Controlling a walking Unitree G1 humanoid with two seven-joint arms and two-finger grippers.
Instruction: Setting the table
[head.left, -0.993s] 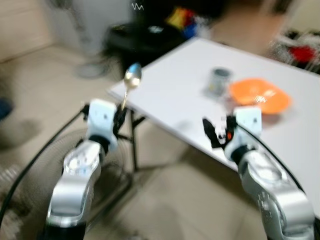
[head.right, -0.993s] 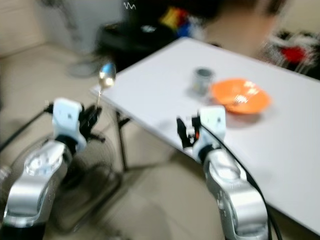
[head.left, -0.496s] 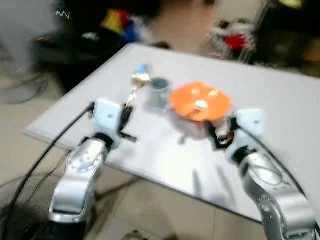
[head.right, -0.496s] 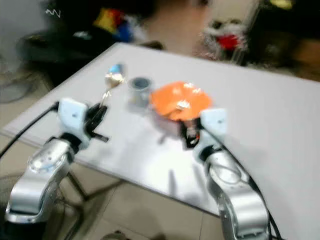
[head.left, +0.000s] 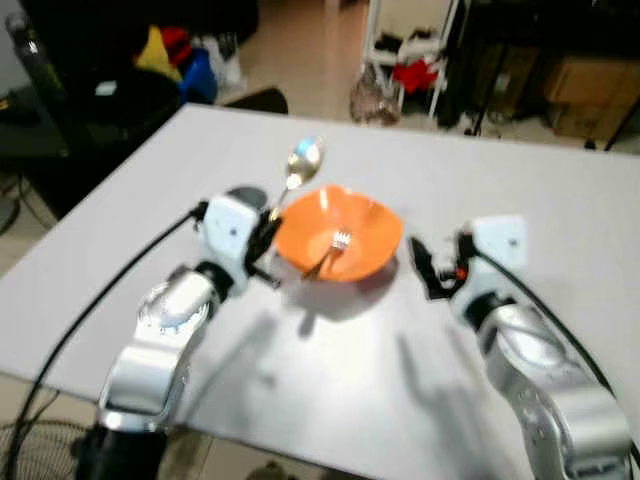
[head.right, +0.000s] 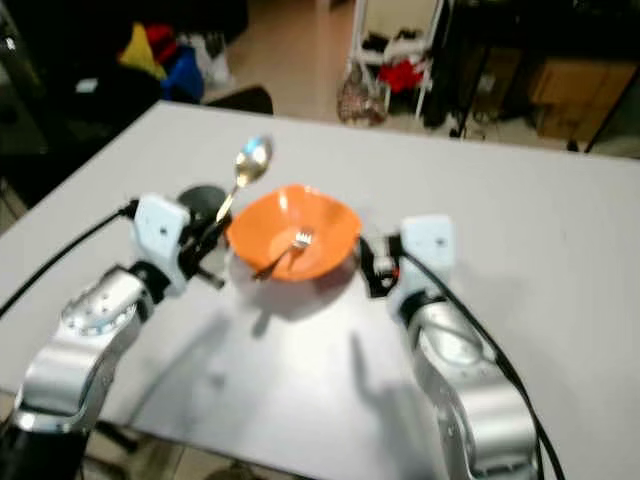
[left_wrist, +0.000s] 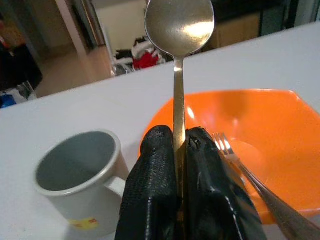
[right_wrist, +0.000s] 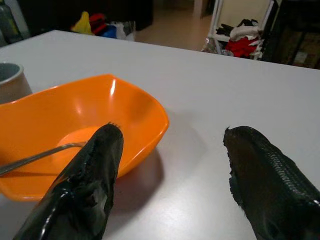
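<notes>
Spoon (left_wrist: 179, 30) stands upright, clenched in the left jaws (left_wrist: 181, 150); move it over the orange bowl (head.left: 335, 240) just ahead to put it in, while the right jaws (right_wrist: 170, 170) hover released.

No readable text, brand or number appears anywhere; a small yellow-and-red mark low on the grey mug (left_wrist: 80, 182) is too blurred to make out.

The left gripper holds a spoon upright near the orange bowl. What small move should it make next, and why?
Probably move the spoon over the orange bowl to put it in. The left gripper grips its handle upright above the table, the bowl already holds a fork, and the mug stands close.
</notes>
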